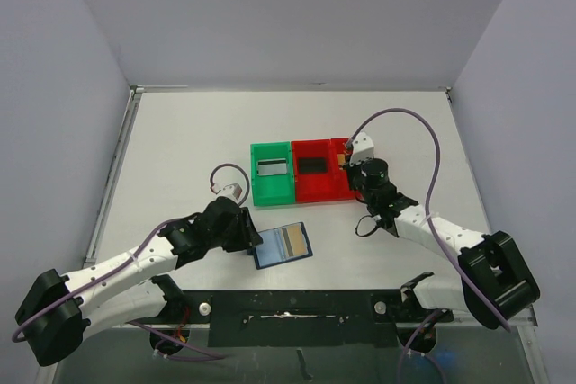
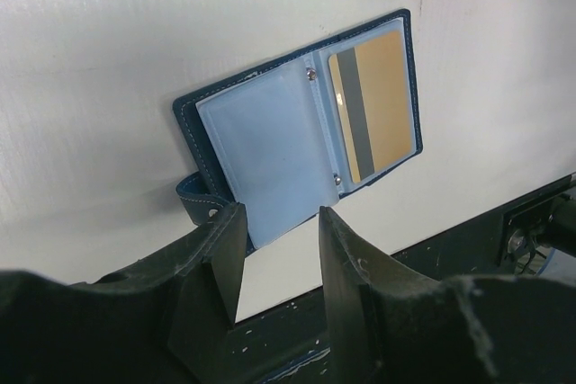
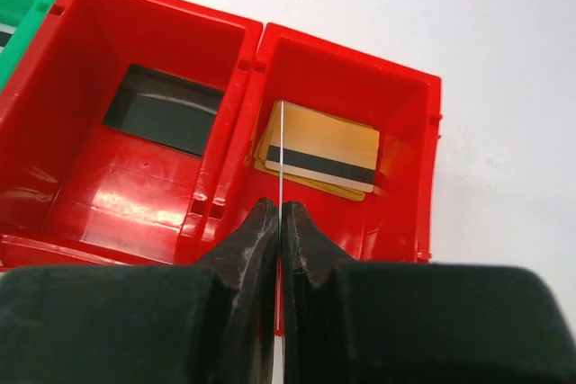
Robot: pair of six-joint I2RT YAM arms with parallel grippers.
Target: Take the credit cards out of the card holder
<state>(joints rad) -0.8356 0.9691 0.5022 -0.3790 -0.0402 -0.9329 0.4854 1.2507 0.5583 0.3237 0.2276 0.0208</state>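
Top external, bench (image 1: pixel 180 150): white, carrying three bins in a row and the holder.
Top external, holder (image 1: pixel 283 245): lies open and flat on the bench, nearer the arms than the bins and apart from them.
Top external, left hand (image 1: pixel 255 242): at the holder's left edge; its fingers are hard to read from here.
Top external, right hand (image 1: pixel 357 171): over the end bin (image 1: pixel 339 144), the small red one at the right of the row.
Top external, green bin (image 1: pixel 261 190): left of the row, with a greyish card (image 1: pixel 272 166) inside.
Top external, middle bin (image 1: pixel 315 190): red, with a dark card (image 1: pixel 312 165) inside.

Left wrist, holder (image 2: pixel 270 150): dark blue, spread open with its pale pockets up and its snap tab (image 2: pixel 198 202) at the near left corner.
Left wrist, striped card (image 2: pixel 378 101): gold with a grey stripe, inside the right pocket.
Left wrist, left hand (image 2: pixel 281 240): fingers (image 2: pixel 216 258) stand apart, and the near edge of the left pocket lies in the gap. Whether they touch it cannot be told.

Right wrist, right hand (image 3: pixel 280 209): fingers pressed together on a held card (image 3: pixel 282 150), seen edge-on and upright.
Right wrist, end bin (image 3: pixel 405 132): below the held card, with gold cards (image 3: pixel 328 137) stacked on its floor, the top one bearing a dark stripe.
Right wrist, middle bin (image 3: pixel 81 168): holds the dark card (image 3: pixel 162 119) lying flat.
Right wrist, green bin (image 3: pixel 22 6): only a corner shows at the upper left.
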